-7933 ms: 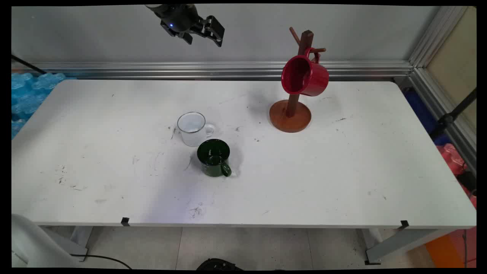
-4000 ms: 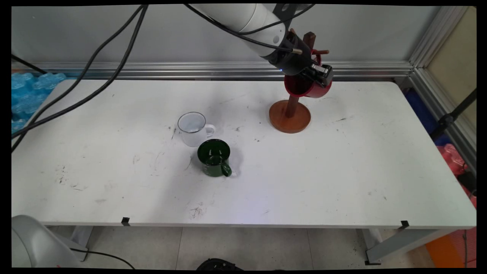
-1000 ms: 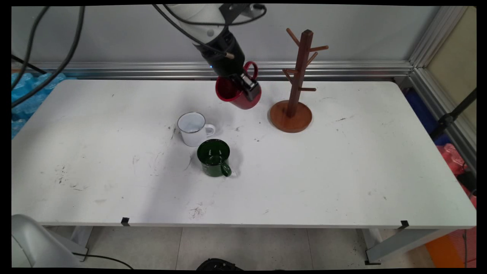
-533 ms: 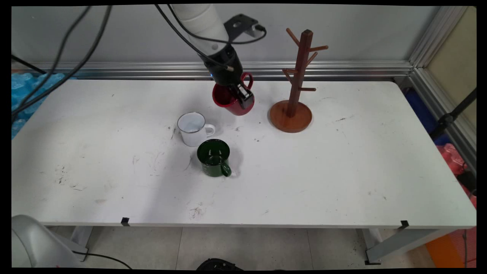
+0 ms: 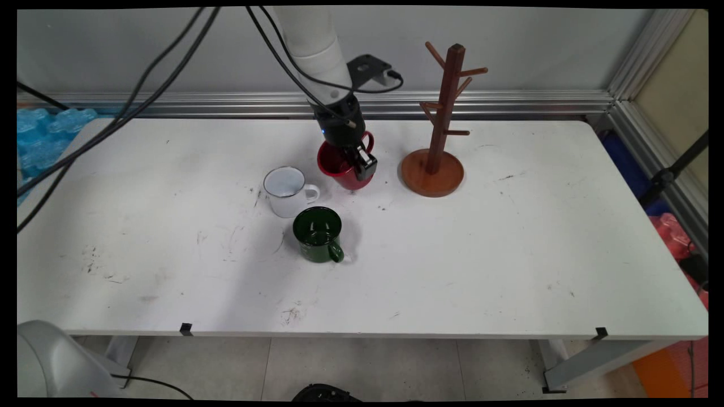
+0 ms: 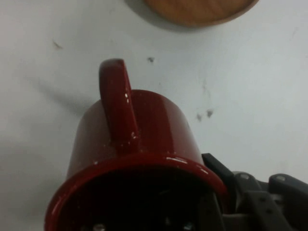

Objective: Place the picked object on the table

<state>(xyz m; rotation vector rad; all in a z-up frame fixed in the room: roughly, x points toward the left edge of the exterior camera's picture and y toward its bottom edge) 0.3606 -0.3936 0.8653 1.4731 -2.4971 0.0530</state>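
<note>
Main view: gripper point(image 5: 362, 161) jaws clamped on the rim of the red mug point(image 5: 342, 169), low over or just touching the tabletop point(image 5: 509, 254) (contact unclear), between white mug point(image 5: 285, 191) and bare mug tree point(image 5: 438, 121); green mug point(image 5: 318, 233) nearer. Not released.

Hand view: red mug point(image 6: 139, 159) tilted, handle up; tree base point(image 6: 199, 9) beyond.

**Counter layout at time of inspection**

Three mugs and one mug tree point(image 5: 442, 118) stood on the counter point(image 5: 509, 254). The mug tree stood toward the rear, right of centre. A first mug point(image 5: 344, 168) sat just left of the tree's base, tilted, with the end effector point(image 5: 362, 164) on its right rim. A second mug point(image 5: 287, 191) stood left of and nearer than the first. A third mug point(image 5: 318, 234) stood just in front of the second, slightly right, close beside it.
</note>
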